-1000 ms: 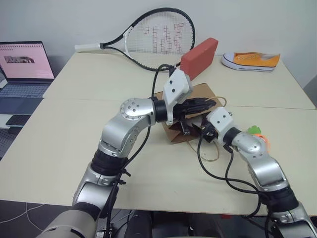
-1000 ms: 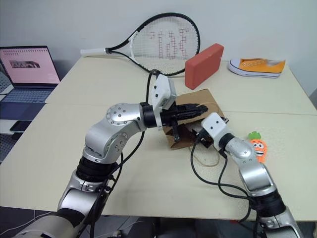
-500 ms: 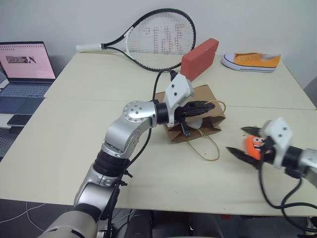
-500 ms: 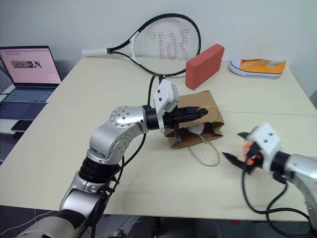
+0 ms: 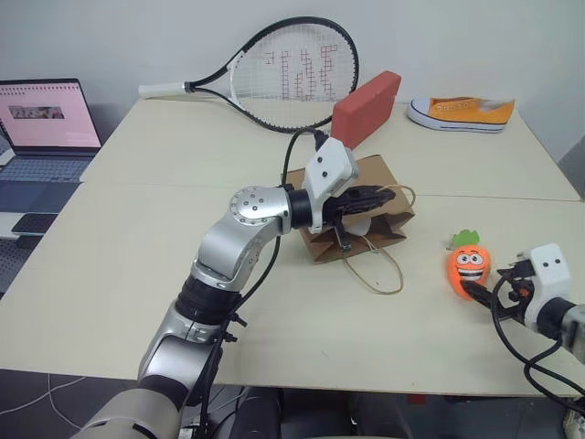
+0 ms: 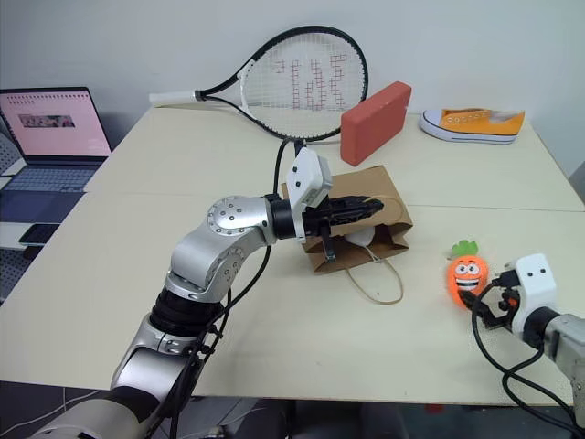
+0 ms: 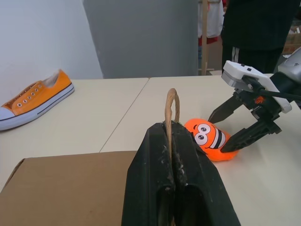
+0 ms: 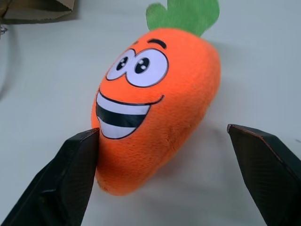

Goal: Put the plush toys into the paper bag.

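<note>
The brown paper bag [image 5: 375, 218] lies on its side mid-table, its mouth facing me. My left gripper [image 5: 388, 194] is shut on one bag handle [image 7: 171, 101] and holds that edge up. A white egg plush [image 5: 362, 226] shows inside the mouth. The orange carrot plush [image 5: 468, 265] with green leaves lies on the table to the right of the bag. My right gripper [image 8: 163, 131] is open, low over the table, one finger on each side of the carrot's lower end. Its left finger [image 8: 75, 165] is close against the plush.
The bag's second handle [image 5: 379, 274] loops loose on the table in front of the bag. A tennis racket [image 5: 292, 73], a red block [image 5: 367, 107] and an orange sneaker [image 5: 462, 112] lie at the back. A laptop [image 5: 46, 114] stands on a side desk, far left.
My right gripper left the bag mouth, swung right and came down around the carrot. The white egg now shows in the bag. The left gripper stayed on the handle.
</note>
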